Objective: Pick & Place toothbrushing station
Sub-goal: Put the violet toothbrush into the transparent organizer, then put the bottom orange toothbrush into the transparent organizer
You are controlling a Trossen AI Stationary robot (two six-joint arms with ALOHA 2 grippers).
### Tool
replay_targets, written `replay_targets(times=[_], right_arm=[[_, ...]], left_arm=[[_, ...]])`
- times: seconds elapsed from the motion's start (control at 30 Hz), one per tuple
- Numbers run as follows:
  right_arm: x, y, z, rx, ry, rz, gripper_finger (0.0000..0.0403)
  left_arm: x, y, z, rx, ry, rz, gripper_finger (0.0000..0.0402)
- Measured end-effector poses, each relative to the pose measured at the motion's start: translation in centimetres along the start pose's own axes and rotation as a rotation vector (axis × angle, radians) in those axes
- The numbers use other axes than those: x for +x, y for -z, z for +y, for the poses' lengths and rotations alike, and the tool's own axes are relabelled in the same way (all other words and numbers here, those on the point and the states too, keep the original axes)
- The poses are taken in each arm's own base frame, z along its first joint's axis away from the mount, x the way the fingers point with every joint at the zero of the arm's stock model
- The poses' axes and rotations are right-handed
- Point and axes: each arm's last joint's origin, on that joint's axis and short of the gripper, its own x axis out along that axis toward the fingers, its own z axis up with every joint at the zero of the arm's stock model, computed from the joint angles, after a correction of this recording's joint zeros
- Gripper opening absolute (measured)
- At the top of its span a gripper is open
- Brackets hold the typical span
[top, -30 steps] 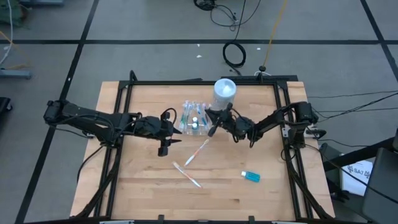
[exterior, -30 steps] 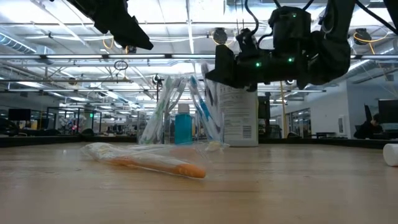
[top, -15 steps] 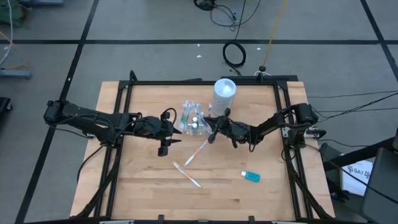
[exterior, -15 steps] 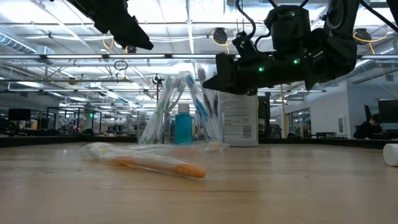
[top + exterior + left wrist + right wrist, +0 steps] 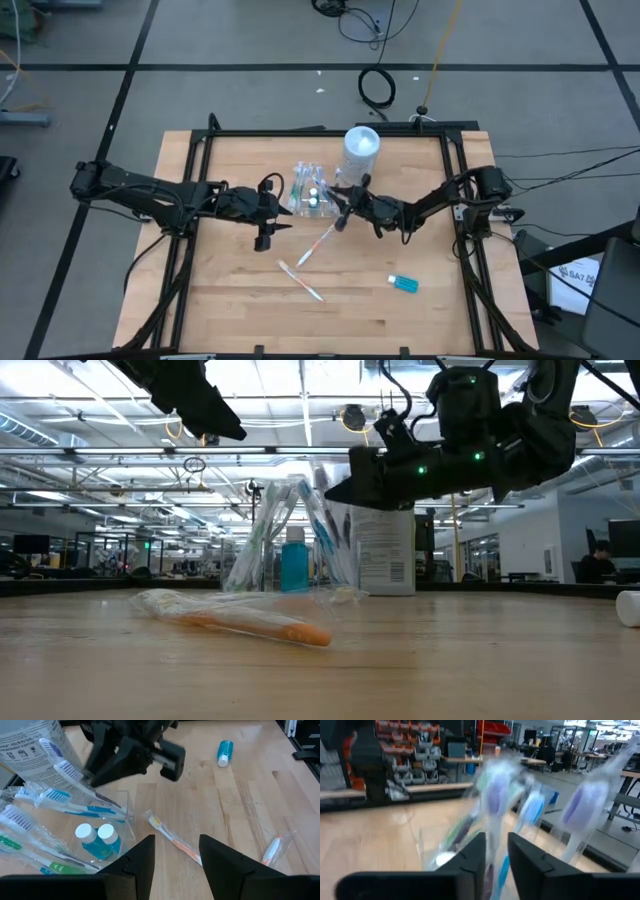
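Note:
A small clear cup (image 5: 310, 195) stands at the table's middle, far half. It holds several toothbrushes and two blue tubes (image 5: 97, 837). My right gripper (image 5: 341, 212) is at the cup's right side, starting to open. My left gripper (image 5: 280, 215) is open and empty, above the table left of the cup. An orange wrapped toothbrush (image 5: 318, 243) and a second wrapped one (image 5: 300, 280) lie flat on the table, near side of the cup. A third blue tube (image 5: 403, 284) lies at the near right. My right gripper holds nothing between its two fingers. The fingers come nearly level from the table's right. The toothbrushes in the cup stand tilted, heads up (image 5: 62, 767).
A tall white canister (image 5: 361, 148) stands right behind the cup, close to my right arm. Bare wood lies at the near left and far left. A black frame rail (image 5: 455, 200) runs along the table's sides.
My right gripper has gone a little toward the table's near edge and down, away from the canister and along the cup's right side. My left arm has kept still.

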Motion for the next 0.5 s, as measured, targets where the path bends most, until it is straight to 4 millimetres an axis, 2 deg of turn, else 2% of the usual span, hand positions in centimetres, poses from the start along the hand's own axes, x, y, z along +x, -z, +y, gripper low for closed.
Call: replay_targets(times=[0.23,0.5], right_arm=[[-0.6,-2.9,-0.4,0.038,0.001,-0.077,0.0137],[-3.0,-6.4,0.1,0.005,-0.060,-0.022,0.0157]], left_arm=[[0.0,0.1,0.0,-0.027,0.001,0.005,0.0159],[-0.1,0.3,-0.7,-0.033,0.023,0.026,0.0159]])
